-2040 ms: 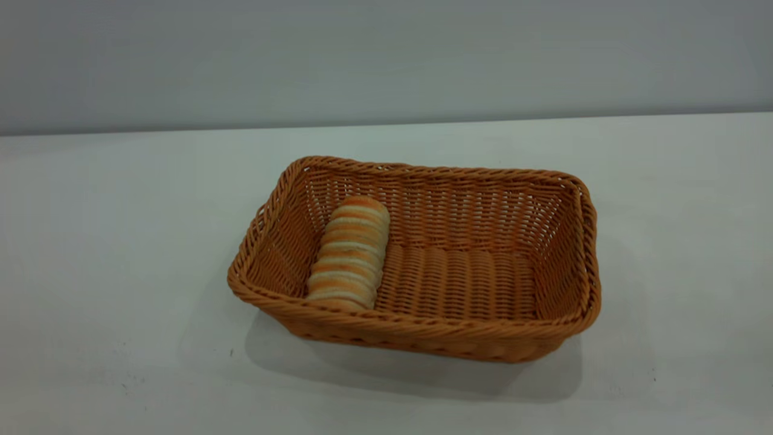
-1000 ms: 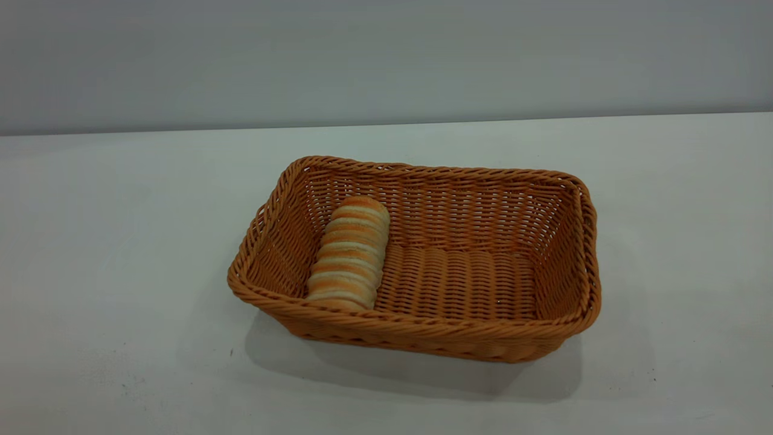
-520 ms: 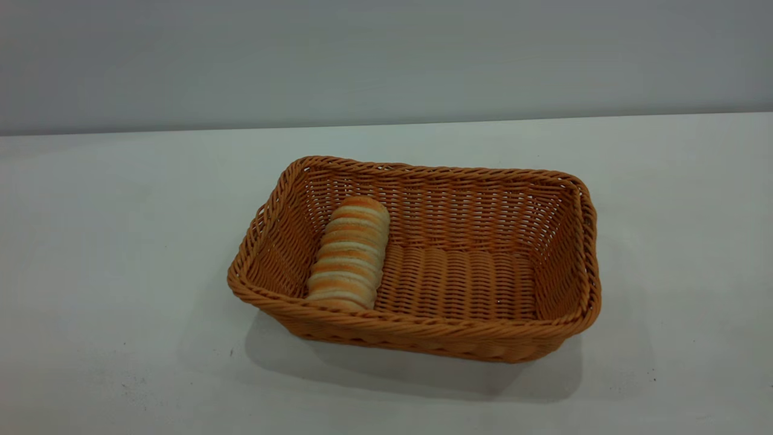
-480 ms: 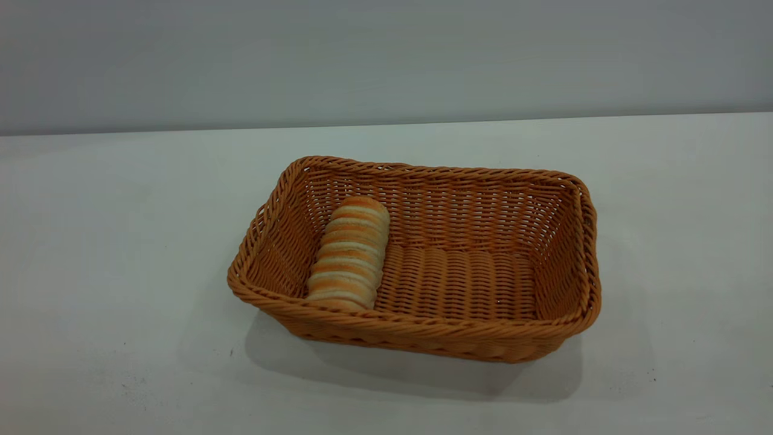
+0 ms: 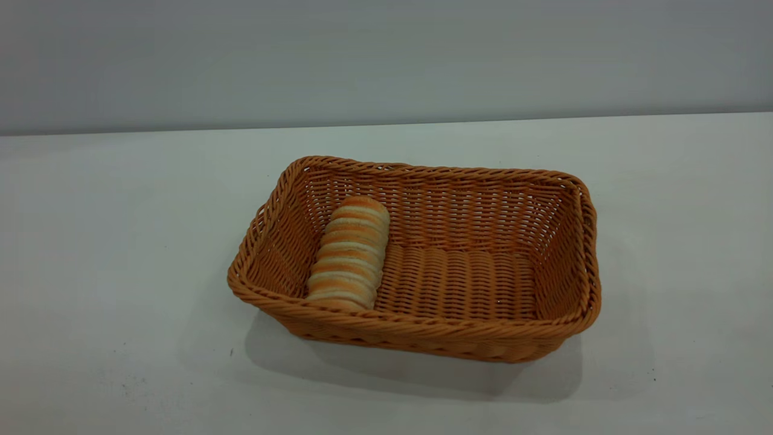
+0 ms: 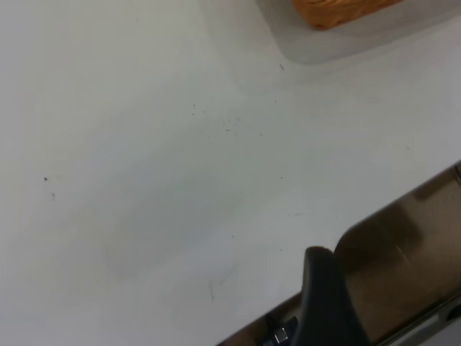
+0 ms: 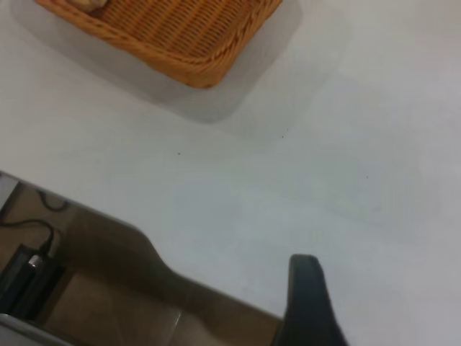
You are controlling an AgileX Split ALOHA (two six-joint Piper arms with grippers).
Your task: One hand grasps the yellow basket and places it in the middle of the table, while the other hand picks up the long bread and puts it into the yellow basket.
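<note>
While neither arm appears in the exterior view, the yellow basket [image 5: 416, 338] sits near the middle of the white desk [image 5: 109, 229]. The long bread [image 5: 350, 254] lies inside it on the woven floor, against the basket's left end wall, running front to back. Each wrist view shows only one dark finger of its tool, left tool [image 6: 328, 303] and right tool [image 7: 306, 303], over the desk's near edge, well apart from the basket; whether either is open cannot be told.
</note>
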